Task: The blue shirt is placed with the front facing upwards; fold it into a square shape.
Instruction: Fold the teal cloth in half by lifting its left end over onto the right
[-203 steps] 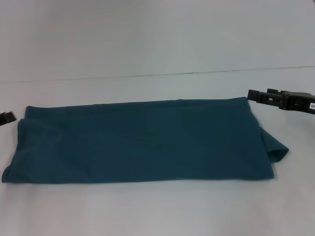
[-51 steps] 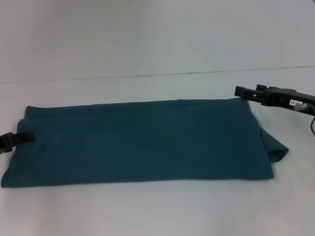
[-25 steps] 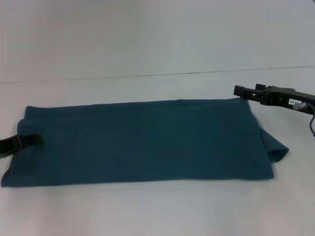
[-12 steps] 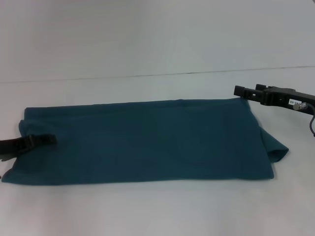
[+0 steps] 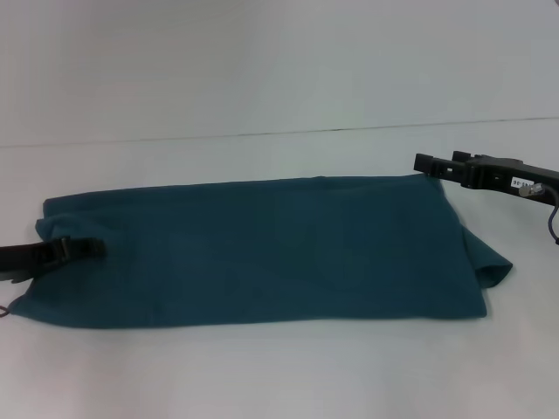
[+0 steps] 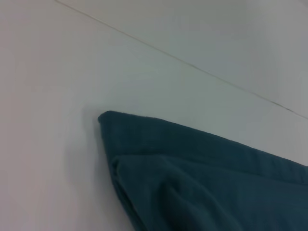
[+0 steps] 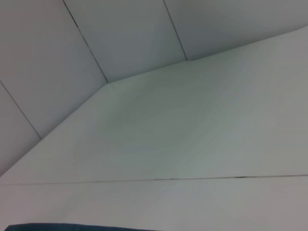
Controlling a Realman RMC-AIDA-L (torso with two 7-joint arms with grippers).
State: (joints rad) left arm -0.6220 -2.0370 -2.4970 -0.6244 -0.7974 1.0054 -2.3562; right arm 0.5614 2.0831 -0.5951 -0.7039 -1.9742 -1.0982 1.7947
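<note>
Teal-blue cloth: the blue shirt [image 5: 262, 249], folded into a long band, flat across the white table [image 5: 279, 367]. Left gripper [image 5: 83, 249] over the band's left end, jaws wide; grip on cloth cannot be told. Right gripper [image 5: 428, 163] at the far right corner, jaws open.

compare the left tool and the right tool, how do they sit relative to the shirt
The left tool reaches in over the blue shirt at its left end, on the fabric, where the edge looks bunched inward. The right tool sits at the shirt's far right corner, at the fabric's edge, not over it. The left tool lies nearer the robot; the right tool lies farther back on the white table. Both are dark and point inward toward the shirt.
</note>
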